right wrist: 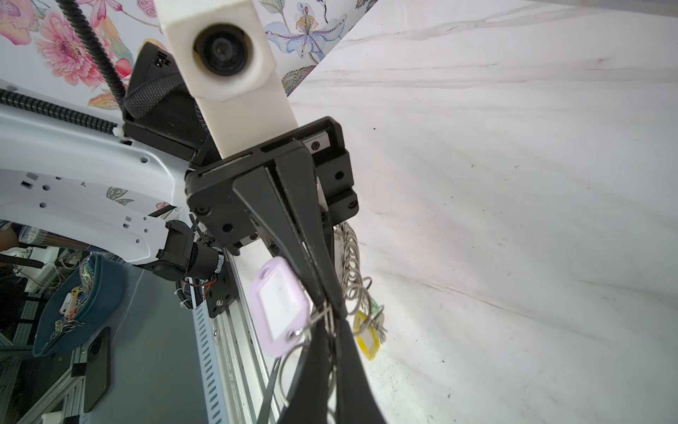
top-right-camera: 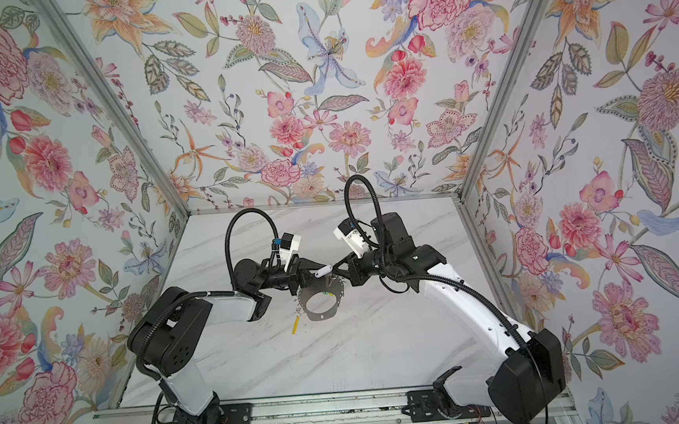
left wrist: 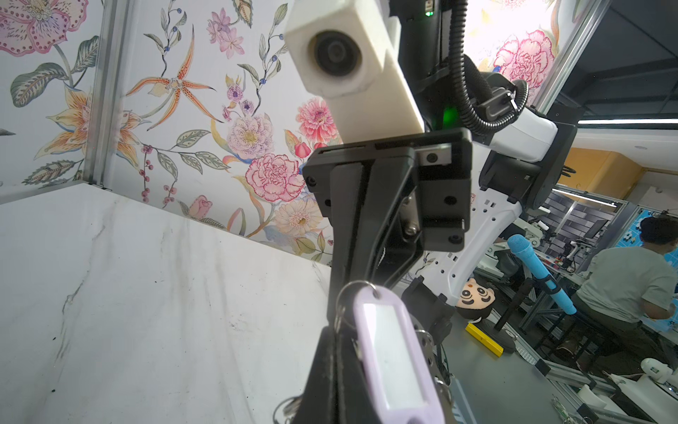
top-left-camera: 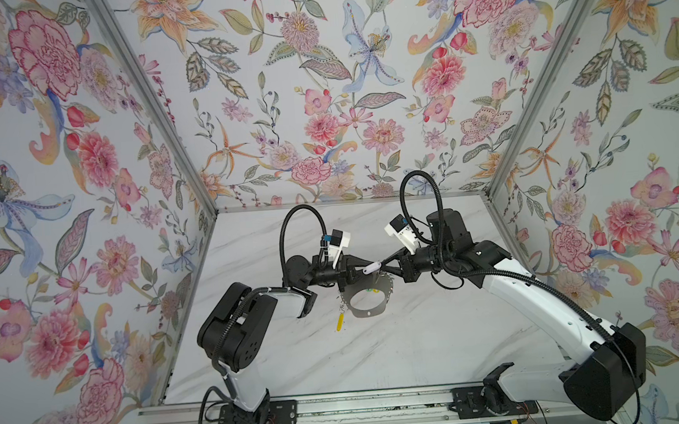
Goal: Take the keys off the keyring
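On the left, left jaws shut tight on the fringed upper edge of the keyring (top-left-camera: 367, 312), held up off the marble bench (top-left-camera: 420, 338). Dangling off its left side, yellow-tagged key (top-left-camera: 339, 322). Rightward, lilac-tagged key (top-left-camera: 372, 266), its wire ring pinched between closed right jaws.

No text, brand, number or sign can be read in any view; the lilac tag (left wrist: 389, 361) carries a white insert without legible writing

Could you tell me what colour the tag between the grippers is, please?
The tag is lilac; right wrist view shows it best.
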Controlling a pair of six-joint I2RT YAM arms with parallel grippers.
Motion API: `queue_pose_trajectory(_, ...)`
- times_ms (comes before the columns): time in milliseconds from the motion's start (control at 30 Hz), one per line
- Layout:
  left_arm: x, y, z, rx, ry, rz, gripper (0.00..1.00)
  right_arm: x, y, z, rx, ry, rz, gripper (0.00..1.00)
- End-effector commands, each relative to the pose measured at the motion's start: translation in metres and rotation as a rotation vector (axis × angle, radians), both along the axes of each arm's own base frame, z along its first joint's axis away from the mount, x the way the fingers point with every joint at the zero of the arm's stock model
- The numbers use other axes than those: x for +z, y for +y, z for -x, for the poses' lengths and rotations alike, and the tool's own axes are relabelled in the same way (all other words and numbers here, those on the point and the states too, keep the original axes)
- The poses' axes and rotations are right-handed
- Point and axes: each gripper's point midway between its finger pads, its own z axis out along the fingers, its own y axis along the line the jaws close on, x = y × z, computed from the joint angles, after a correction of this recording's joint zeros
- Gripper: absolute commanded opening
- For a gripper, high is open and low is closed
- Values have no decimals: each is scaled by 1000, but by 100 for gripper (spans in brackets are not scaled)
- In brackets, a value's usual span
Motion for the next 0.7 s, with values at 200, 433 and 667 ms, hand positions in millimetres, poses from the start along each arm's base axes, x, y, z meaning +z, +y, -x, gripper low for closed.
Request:
queue_pose_trajectory(200, 40, 15, 6, 45, -245, 152, 0, 15, -3, 3, -9, -66, -18, 0)
queue_pose_trajectory(433, 30, 40, -25, 244, -209, 146, 30, 19, -16, -1, -91, -155, 54, 0)
queue_pose_trajectory(667, 21, 44, -39, 351, -225, 45, 40, 5, -23, -4, -187, -381, 360, 0)
